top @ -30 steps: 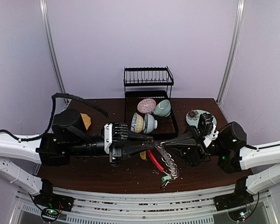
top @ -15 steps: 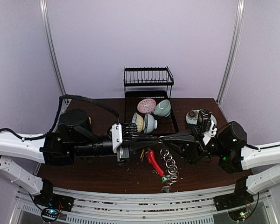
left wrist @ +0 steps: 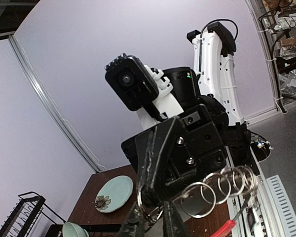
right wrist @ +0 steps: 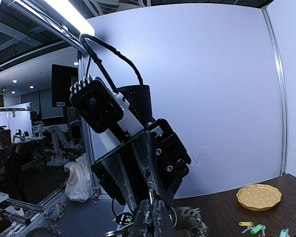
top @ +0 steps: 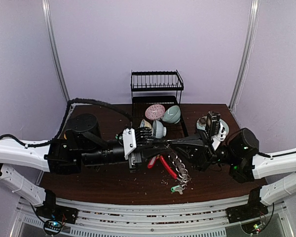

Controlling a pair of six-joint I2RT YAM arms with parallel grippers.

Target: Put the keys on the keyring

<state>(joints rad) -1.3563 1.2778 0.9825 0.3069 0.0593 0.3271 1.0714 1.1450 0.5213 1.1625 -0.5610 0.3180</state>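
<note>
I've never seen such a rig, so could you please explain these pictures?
Two robot arms stand at the near edge of a table. One picture looks down from above; the other two come from a camera on each wrist, facing the other arm. The right gripper is shut on a keyring, above mid-table; the left gripper meets it, grip unclear. A green-tagged key is at the keyring's lower end. Behind stand a dish rack and bowls; more keys lie near a yellow dish.
</note>
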